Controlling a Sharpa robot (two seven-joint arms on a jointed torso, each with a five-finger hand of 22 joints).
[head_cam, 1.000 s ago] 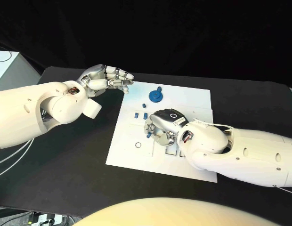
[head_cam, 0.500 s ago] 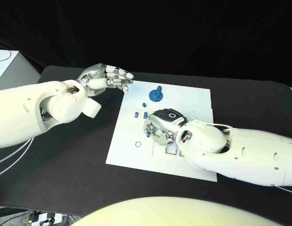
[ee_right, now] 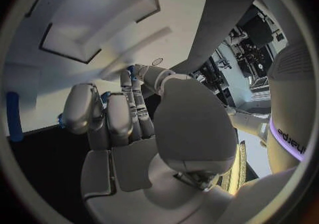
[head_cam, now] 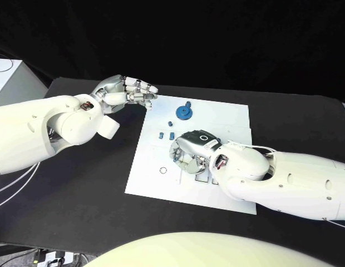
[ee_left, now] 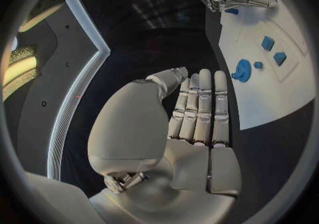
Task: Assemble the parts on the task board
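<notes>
Task board (head_cam: 221, 119): white plate, mid of black tabletop (head_cam: 84, 194), lying flat.
Left hand (head_cam: 126, 92): hovers over tabletop just beside board's far-left corner, off the plate. Fingers (ee_left: 199, 107) curled in side by side w/ thumb folded alongside, nothing in them – part open.
Right hand (head_cam: 190, 151): down over board's middle, palm-down, back of hand up. Fingers (ee_right: 126, 112) bent toward the plate, w/ a bit of blue showing betw. them in right wrist view; can't tell if that's a part being gripped or just lying under the hand.
Blue round part (head_cam: 185, 113): disc w/ small knob, on far portion of board, well apart from both hands; also seen in left wrist view (ee_left: 242, 70).
Small blue parts (head_cam: 166, 135): a few little pieces on board betw. disc & right hand, just beside right hand's fingertips.
Small ring mark (head_cam: 163, 171): on board's left part, near right hand.
A bit more blue: at right hand's far edge, partly hidden under it.
</notes>
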